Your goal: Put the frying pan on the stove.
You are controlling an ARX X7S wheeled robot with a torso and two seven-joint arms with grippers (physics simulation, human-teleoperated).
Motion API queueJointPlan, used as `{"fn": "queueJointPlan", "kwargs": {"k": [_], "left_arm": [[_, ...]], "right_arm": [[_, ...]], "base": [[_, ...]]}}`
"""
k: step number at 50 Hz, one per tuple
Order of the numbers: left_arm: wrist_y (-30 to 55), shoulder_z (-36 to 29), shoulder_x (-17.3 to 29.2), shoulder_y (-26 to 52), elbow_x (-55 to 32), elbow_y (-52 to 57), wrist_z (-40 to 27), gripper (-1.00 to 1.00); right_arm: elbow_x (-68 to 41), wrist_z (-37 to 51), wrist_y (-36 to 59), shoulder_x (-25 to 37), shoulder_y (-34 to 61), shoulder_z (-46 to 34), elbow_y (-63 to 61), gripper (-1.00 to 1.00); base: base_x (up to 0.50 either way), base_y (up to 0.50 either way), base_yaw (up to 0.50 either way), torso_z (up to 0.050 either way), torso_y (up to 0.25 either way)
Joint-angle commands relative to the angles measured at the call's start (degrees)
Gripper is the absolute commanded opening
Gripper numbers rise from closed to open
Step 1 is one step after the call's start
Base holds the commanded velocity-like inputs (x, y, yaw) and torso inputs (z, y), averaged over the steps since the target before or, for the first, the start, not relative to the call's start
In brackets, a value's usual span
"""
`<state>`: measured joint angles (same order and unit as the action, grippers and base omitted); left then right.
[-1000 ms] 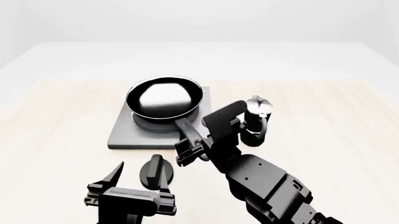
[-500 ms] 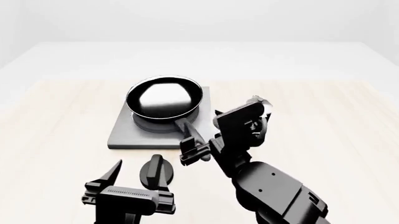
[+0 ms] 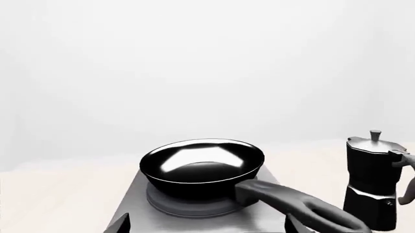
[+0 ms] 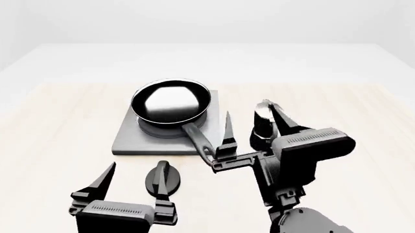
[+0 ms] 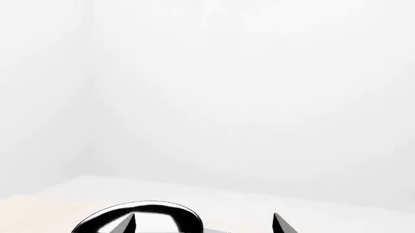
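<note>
My right gripper (image 4: 254, 124) has let go of the frying pan (image 4: 171, 101), now spread wide and lifted clear; the pan sits on the stove (image 4: 129, 138). My left gripper (image 4: 133, 180) stays spread.

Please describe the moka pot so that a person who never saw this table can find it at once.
Start at the grey stove in the middle of the wooden table, with the frying pan on its burner. The moka pot stands upright on the table just off the stove's right side. It alone is tall, faceted, black below and above, with a lid knob.
</note>
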<state>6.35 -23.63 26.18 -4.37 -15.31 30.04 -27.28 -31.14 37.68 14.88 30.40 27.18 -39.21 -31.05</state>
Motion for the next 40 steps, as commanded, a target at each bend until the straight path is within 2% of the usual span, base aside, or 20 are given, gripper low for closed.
{"fn": "queueJointPlan", "kwargs": {"k": [1,10,12,13,18,24,37,40], "left_arm": [[1.5,0.8,2.1,-1.5,-0.2,6.7,-1.3,1.00],[4.1,1.1,3.9,-2.6,0.4,14.9,-2.9,1.00],[4.5,1.3,4.4,-3.1,0.7,16.8,-3.3,1.00],[4.6,1.3,4.4,-3.0,0.6,17.2,-3.4,1.00],[5.1,1.7,5.4,-4.1,1.1,20.7,-4.3,1.00],[5.5,1.9,6.4,-5.4,2.0,23.8,-5.1,1.00],[5.8,1.6,8.1,-7.7,4.3,29.0,-6.7,1.00],[4.6,0.4,10.4,-7.6,4.1,29.9,-8.9,1.00]], "right_arm": [[5.2,10.6,1.8,4.6,-4.4,2.2,-16.7,1.00],[7.1,16.0,6.5,6.6,-5.3,2.1,-27.6,1.00],[7.0,18.6,5.9,8.2,-3.9,-0.2,-28.9,1.00],[6.4,20.9,4.8,9.9,-2.0,-2.6,-28.9,1.00],[3.3,38.4,-4.7,20.0,17.1,-26.2,-28.9,1.00],[2.7,52.0,-11.2,22.5,37.7,-50.4,-28.9,1.00],[4.8,52.3,-13.9,24.4,40.0,-53.5,-28.9,1.00],[5.3,52.3,-14.2,24.7,40.4,-54.1,-28.9,1.00]], "base": [[0.00,0.00,0.00,0.000,0.000],[0.00,0.00,0.00,0.000,0.000],[0.00,0.00,0.00,0.000,0.000],[0.00,0.00,0.00,0.000,0.000],[0.00,0.00,0.00,0.000,0.000],[0.00,0.00,0.00,0.000,0.000],[0.00,0.00,0.00,0.000,0.000],[0.00,0.00,0.00,0.000,0.000]]}}
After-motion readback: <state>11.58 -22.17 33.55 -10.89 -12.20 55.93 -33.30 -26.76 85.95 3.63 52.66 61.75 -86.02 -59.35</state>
